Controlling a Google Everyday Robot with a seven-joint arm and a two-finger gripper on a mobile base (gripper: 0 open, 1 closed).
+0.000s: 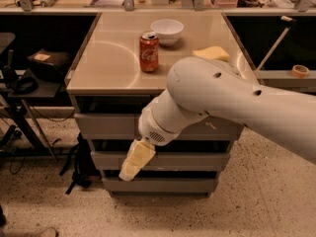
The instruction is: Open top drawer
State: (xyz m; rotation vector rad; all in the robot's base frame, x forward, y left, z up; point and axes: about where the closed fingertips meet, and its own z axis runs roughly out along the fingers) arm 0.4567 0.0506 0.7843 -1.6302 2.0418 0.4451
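Camera view, arm: I am seeing the big white arm (232, 102) coming in from the right edge and covering the right part of the cabinet front.
Camera view, gripper: the gripper (129, 168) is hanging in front of the cabinet, left of centre, pointing down and to the left. Its pale yellow fingers (137, 157) are lying over the middle drawer front (173, 160), and the tip is reaching the dark gap above the bottom drawer front (163, 184).
Camera view, claw state: I cannot tell how far the claw is opening, and I am not seeing anything in it.
Camera view, top drawer: the top drawer (106, 125) is sitting directly under the table top (108, 58), above the two other grey fronts. Its front is looking flush with the cabinet. The wrist of the arm is hiding its middle, and small white marks are showing on the right part.
Camera view, on the table: a red soda can (149, 52) is standing upright near the centre. A white bowl (167, 31) is standing just behind it. A yellow sponge (211, 54) is lying to the right, near the arm.
Camera view, floor: the speckled floor (59, 206) is running under the cabinet.
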